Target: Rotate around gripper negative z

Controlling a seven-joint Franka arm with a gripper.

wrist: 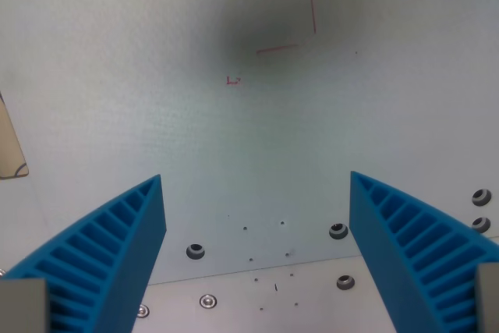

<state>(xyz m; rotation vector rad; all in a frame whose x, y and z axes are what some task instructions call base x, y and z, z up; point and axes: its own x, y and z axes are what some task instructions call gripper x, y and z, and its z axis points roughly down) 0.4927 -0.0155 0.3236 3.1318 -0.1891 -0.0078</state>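
Note:
My gripper (257,185) is open and empty, with two blue ribbed fingers, one at the wrist view's left (109,247) and one at its right (413,247). They hang above a pale grey-white table surface (156,76). Nothing lies between the fingers. Thin red marker lines (288,13) are drawn on the surface near the top of the view, with a small red mark (233,79) below them.
A metal plate (257,302) with several screw holes and bolts (195,251) lies under the fingers at the bottom. A tan, rounded object's edge (9,150) shows at the wrist view's left border. A soft dark shadow (265,29) falls near the red lines.

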